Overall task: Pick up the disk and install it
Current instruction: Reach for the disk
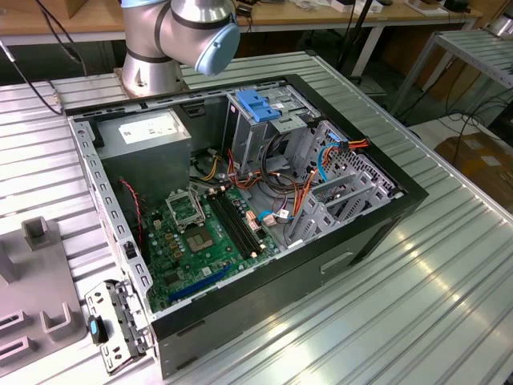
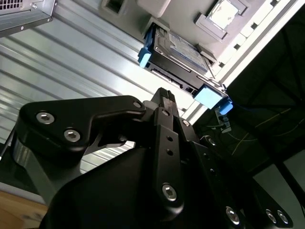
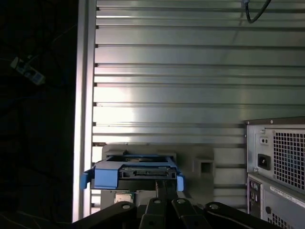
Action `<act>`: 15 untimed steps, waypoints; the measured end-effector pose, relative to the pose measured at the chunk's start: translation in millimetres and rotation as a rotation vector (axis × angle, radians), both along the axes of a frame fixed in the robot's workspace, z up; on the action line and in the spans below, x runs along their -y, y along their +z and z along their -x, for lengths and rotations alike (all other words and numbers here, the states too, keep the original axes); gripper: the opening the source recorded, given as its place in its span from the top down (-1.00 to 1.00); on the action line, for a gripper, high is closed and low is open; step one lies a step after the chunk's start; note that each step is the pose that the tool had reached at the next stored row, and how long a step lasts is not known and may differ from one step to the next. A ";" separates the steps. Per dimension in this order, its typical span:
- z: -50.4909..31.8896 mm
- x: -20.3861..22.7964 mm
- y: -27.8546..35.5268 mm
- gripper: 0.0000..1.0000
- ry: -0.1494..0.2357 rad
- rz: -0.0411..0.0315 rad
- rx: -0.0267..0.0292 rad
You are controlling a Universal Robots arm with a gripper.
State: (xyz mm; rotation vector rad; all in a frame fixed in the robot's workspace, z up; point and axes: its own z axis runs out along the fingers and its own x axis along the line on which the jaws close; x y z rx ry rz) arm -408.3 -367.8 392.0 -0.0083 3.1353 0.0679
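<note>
The end effector point(image 3: 161, 187), its fingers drawn together on nothing, is seen in the first wrist view just short of the disk point(image 3: 136, 172), which is held in a grey fixture point(image 3: 206, 164) on the ribbed counter point(image 3: 190, 62). The disk lies straight ahead, untouched, with its connector edge presented. Its long axis is judged to run along the approach line.
</note>
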 end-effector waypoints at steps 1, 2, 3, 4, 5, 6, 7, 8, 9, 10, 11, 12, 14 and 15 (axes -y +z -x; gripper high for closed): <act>1.5 0.0 -0.1 0.79 0.000 0.0000 0.0001; 4.0 0.0 0.0 0.79 0.000 0.0000 -0.0001; 5.4 0.0 0.0 0.79 -0.001 0.0000 -0.0001; 7.0 0.0 0.0 0.79 -0.001 0.0000 -0.0001; 8.8 0.0 0.0 0.79 -0.001 0.0000 0.0000; 10.8 0.0 0.0 0.79 -0.001 0.0000 -0.0001; 12.9 0.0 0.0 0.79 -0.001 0.0000 -0.0001; 14.6 0.0 -0.1 0.79 -0.001 0.0000 0.0000; 16.4 0.0 -0.1 0.79 -0.002 0.0000 0.0000; 18.1 0.0 -0.1 0.79 -0.002 0.0000 0.0000; 19.8 0.0 -0.1 0.79 -0.002 0.0000 0.0000; 21.3 0.0 0.0 0.79 -0.002 0.0000 -0.0001; 25.6 0.0 -0.1 0.79 -0.003 0.0001 -0.0001; 27.4 0.0 -0.1 0.79 -0.003 0.0000 -0.0001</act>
